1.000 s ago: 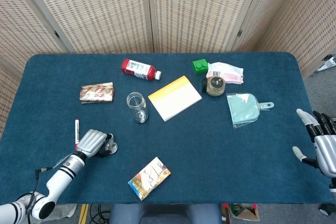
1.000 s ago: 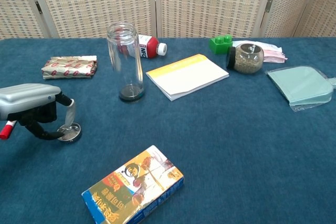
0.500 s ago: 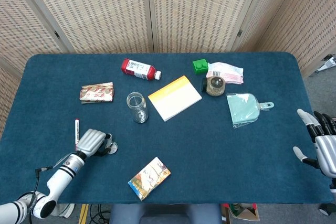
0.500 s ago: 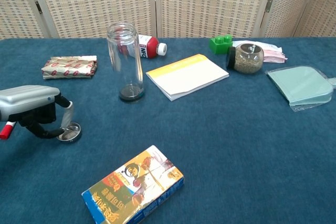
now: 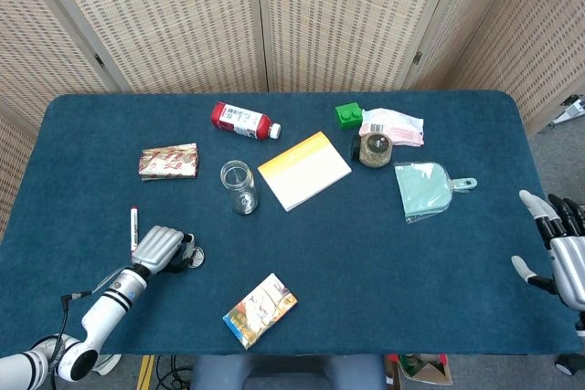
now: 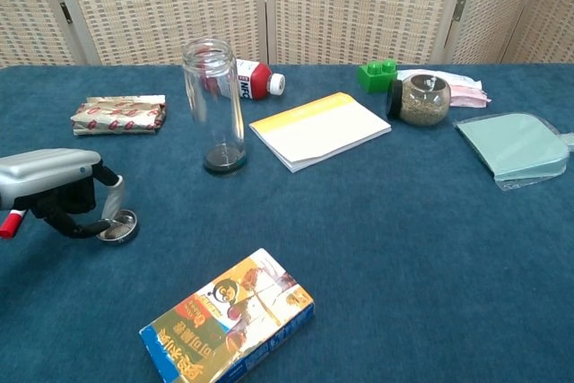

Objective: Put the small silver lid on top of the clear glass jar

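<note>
The small silver lid (image 6: 117, 226) lies flat on the blue bench (image 5: 366, 253) near its front-left corner, with the left hand (image 6: 54, 187) bent over it — the fingers (image 6: 114, 196) curl down onto the lid's rim and touch it, though the lid is not lifted, so whether they truly grip it cannot be told. The clear glass jar (image 6: 213, 105) stands upright and open-mouthed further back and to the right of the lid, well apart from it. Bare cloth lies between lid and jar. A red-capped marker (image 5: 133, 226) lies just beside the left hand on its outer side, and a gold-and-red foil packet (image 6: 119, 115) sits behind it. A printed snack box (image 6: 229, 318) lies at the front edge, right of the lid. Just behind the jar lies a red bottle (image 5: 243, 121) on its side; right of the jar is a yellow-edged notepad (image 5: 304, 170). Further right are a green block (image 6: 378, 73), a round seed jar (image 6: 419, 100) tipped on its side, a pink packet (image 5: 393, 125) and a pale green dustpan in clear wrap. The right hand (image 5: 565, 258) hangs off the bench's right edge, its fingers spread and holding nothing.
</note>
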`<state>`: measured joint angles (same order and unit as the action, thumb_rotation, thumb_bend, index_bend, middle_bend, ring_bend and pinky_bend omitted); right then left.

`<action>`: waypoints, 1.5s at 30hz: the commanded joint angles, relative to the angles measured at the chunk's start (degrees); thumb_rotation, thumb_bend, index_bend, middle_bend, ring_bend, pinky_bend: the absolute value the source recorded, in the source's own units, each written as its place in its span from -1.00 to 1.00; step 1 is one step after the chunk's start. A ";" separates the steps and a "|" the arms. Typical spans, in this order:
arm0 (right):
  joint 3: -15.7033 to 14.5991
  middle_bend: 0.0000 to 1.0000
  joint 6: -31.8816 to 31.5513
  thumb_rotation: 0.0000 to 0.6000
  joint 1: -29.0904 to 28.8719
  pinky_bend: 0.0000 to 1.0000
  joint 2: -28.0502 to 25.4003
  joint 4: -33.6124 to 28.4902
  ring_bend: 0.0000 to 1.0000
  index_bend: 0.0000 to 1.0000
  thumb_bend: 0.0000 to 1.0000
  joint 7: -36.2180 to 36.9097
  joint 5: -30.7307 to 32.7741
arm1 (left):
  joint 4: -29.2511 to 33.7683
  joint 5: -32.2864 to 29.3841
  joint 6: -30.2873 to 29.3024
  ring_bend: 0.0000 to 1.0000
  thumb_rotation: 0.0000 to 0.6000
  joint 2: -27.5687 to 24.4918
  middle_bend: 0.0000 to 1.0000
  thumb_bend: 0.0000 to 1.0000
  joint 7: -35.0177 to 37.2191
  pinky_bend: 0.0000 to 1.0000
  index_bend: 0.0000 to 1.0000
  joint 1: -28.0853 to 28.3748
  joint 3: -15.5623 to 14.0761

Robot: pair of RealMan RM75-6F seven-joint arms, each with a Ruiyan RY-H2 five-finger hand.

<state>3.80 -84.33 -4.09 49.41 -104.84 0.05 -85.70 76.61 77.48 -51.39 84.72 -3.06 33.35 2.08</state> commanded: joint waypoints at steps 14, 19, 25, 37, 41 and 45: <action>-0.06 -0.72 -0.82 1.00 0.63 -0.87 -0.05 0.21 -0.93 -0.99 -0.53 0.40 -0.05 | 0.43 0.32 0.35 1.00 1.00 0.01 1.00 -0.07 4.51 1.00 0.32 0.38 0.35; -0.02 -0.72 -0.85 1.00 0.65 -0.87 0.06 0.50 -0.93 -0.99 -0.53 0.73 -0.11 | 1.36 0.01 0.00 1.00 1.00 -0.62 1.00 -0.04 5.97 1.00 0.35 0.31 0.86; 0.02 -0.72 -0.75 1.00 0.55 -0.87 0.13 0.73 -0.93 -0.99 -0.53 0.93 -0.26 | 4.37 -0.71 -0.77 1.00 1.00 -3.40 1.00 -0.04 7.59 1.00 0.35 0.27 2.19; 0.23 -0.72 -0.30 1.00 0.08 -0.87 0.14 0.42 -0.93 -0.99 -0.52 0.56 -0.47 | 15.45 -2.23 -2.95 1.00 1.00 -12.97 1.00 -0.04 9.28 1.00 0.34 1.48 7.32; 0.18 -0.72 -0.28 1.00 0.06 -0.87 0.11 0.19 -0.93 -0.99 -0.52 0.33 -0.59 | 17.94 -3.20 -3.01 1.00 1.00 -15.46 1.00 -0.04 9.16 1.00 0.34 2.36 9.16; 0.13 -0.72 -0.22 1.00 0.06 -0.87 0.07 -0.04 -0.93 -0.99 -0.53 0.06 -0.61 | 19.52 -4.85 -2.68 1.00 1.00 -17.14 1.00 -0.04 8.95 1.00 0.33 3.69 11.29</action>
<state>3.93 -84.55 -4.03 49.48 -104.87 0.13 -86.31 95.60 73.23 -54.31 68.06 5.97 36.53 12.76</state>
